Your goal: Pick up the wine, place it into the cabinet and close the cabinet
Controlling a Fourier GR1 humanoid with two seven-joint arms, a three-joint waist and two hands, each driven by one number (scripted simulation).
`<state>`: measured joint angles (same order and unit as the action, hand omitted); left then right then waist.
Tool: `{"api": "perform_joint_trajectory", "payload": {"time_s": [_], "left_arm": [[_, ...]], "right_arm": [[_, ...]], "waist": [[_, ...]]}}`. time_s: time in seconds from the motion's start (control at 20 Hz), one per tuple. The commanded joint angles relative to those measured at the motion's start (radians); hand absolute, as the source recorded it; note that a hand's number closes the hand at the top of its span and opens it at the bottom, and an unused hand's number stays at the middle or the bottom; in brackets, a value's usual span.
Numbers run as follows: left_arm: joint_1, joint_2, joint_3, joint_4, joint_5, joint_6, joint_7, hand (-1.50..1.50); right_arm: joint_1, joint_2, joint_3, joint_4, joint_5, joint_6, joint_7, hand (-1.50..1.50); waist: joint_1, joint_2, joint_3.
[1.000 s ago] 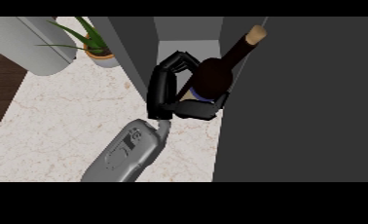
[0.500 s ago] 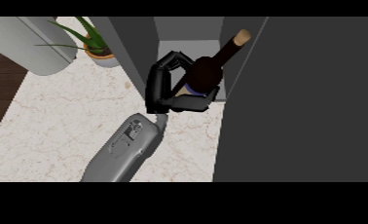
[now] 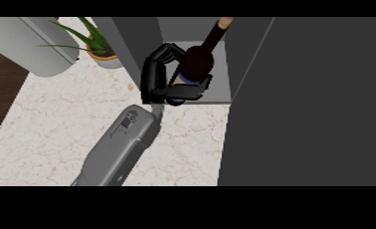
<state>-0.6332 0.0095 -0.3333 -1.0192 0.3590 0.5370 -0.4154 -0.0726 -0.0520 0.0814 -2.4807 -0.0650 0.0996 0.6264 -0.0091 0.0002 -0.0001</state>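
The wine bottle is in my left robot hand, whose fingers and thumb are curled round its dark body, and it sits just inside the open cabinet, at the front of the pale shelf. Its neck leans up and to the right, toward the back of the opening. I cannot tell whether its base already rests on the shelf or hangs just above it (the hand hides that part).

I judge this to be the placing step: the bottle is in, but not yet let go. Next I would need to settle it upright on the shelf, uncurl my fingers, draw my forearm back over the marble tabletop, and then swing the big dark door at the right shut.

Compared with half a second ago, the bottle and my hand have gone further into the opening, and the neck stands a little straighter. The potted plant at the left has not moved. My right hand does not show.
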Motion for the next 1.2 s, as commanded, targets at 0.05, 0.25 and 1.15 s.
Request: {"api": "perform_joint_trajectory", "payload": {"time_s": [0.05, 0.25, 1.15], "left_arm": [[0.011, 0.019, 0.027, -0.042, -0.013, -0.044, 0.072, 1.50], [-0.124, -0.009, 0.114, 0.173, 0.014, -0.094, -0.003, 1.50], [-0.404, -0.009, 0.209, 0.580, 0.056, -0.051, -0.184, 1.50]], "right_arm": [[0.072, 0.007, -0.023, -0.099, -0.078, 0.007, 0.020, -1.50], [0.046, 0.019, 0.017, -0.115, -0.038, -0.008, 0.044, -1.50], [-0.005, -0.008, -0.035, -0.105, -0.109, 0.001, 0.088, -1.50]], "waist": [[0.005, -0.002, 0.000], [-0.008, 0.002, 0.000], [-0.025, 0.006, 0.000]]}}
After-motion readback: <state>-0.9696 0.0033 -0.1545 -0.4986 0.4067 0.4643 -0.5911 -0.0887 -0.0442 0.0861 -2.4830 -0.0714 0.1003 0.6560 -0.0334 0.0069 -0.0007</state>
